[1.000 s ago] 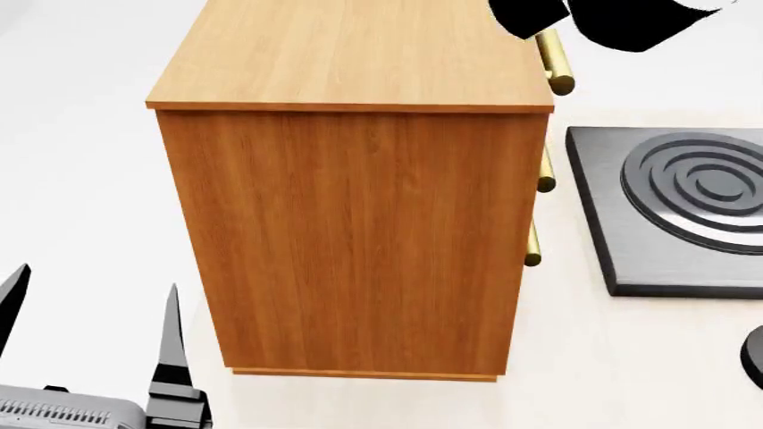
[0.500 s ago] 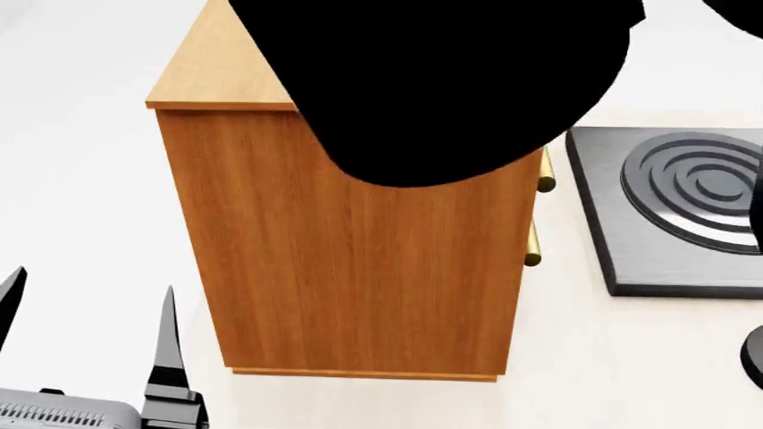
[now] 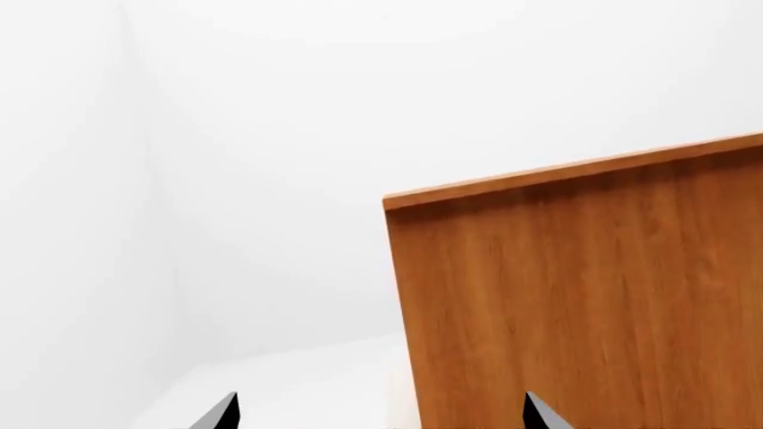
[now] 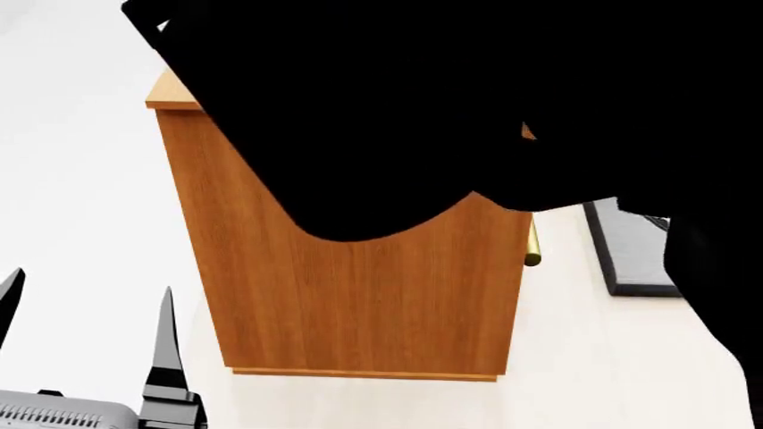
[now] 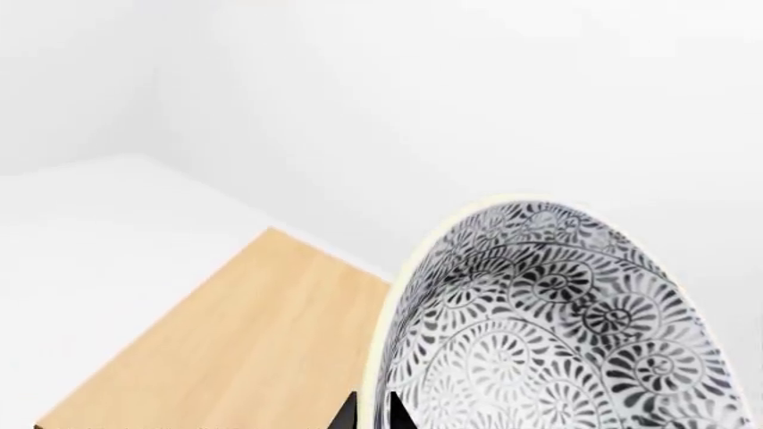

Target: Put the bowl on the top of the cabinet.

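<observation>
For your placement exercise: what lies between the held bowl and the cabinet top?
Nothing shows in the right wrist view: the bowl hangs over the bare cabinet top.

All views close on cabinet (image 4: 357,295)

The left gripper (image 4: 84,313) is seen low at the head view's left, its two black fingers (image 4: 163,344) spread wide and pointed upward, with nothing held between them. The right arm (image 4: 477,107) is raised across the head camera as a large black silhouette (its detail cannot be made out). The right gripper (image 5: 372,413) is closed on the bowl (image 5: 560,331) rim.
</observation>
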Controlling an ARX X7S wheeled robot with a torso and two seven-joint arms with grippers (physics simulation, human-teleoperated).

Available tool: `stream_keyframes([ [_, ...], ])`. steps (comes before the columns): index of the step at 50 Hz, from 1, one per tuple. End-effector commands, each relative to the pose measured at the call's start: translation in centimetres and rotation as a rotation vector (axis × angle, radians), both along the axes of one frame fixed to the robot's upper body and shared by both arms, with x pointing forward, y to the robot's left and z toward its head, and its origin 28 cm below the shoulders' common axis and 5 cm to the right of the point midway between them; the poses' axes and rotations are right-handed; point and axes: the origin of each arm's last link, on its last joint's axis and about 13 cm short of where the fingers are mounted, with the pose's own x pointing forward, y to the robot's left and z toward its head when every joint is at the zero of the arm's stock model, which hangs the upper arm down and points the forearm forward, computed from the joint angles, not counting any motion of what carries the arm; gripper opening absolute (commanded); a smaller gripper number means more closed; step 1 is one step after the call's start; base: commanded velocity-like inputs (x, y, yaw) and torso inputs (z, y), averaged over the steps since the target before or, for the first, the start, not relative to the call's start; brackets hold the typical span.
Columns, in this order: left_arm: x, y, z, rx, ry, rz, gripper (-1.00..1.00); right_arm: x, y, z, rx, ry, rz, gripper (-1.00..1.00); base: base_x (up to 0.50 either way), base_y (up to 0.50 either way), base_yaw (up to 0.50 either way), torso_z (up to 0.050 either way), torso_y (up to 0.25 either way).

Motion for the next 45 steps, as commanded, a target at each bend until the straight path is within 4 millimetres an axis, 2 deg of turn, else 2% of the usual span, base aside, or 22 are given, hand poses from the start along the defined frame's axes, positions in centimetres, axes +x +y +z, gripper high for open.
stream_keyframes([
  [1, 0.1, 0.0, -0.2, -0.003, 0.004, 0.001, 1.00, 1.1, 0.3, -1.2, -0.018, 0.004, -0.013, -1.00, 0.00, 0.00, 0.00, 0.000, 0.000],
  [8, 0.1, 0.1, -0.4, -0.004, 0.009, 0.000, 1.00, 1.7, 0.8, -2.4, -0.033, 0.024, 0.000, -1.00, 0.00, 0.00, 0.00, 0.000, 0.001],
  [20, 0.1, 0.1, -0.2, -0.002, 0.009, 0.003, 1.00, 1.8, 1.9, -2.9, -0.020, 0.039, 0.038, -1.00, 0.00, 0.00, 0.00, 0.000, 0.000],
  [31, 0.1, 0.1, -0.4, 0.006, 0.014, 0.008, 1.00, 3.0, 2.8, -3.3, 0.055, 0.092, 0.041, -1.00, 0.00, 0.00, 0.00, 0.000, 0.001],
  [45, 0.1, 0.2, -0.4, 0.001, 0.014, 0.009, 1.00, 4.4, 3.5, -4.7, 0.026, 0.104, 0.032, -1.00, 0.00, 0.00, 0.00, 0.000, 0.001],
])
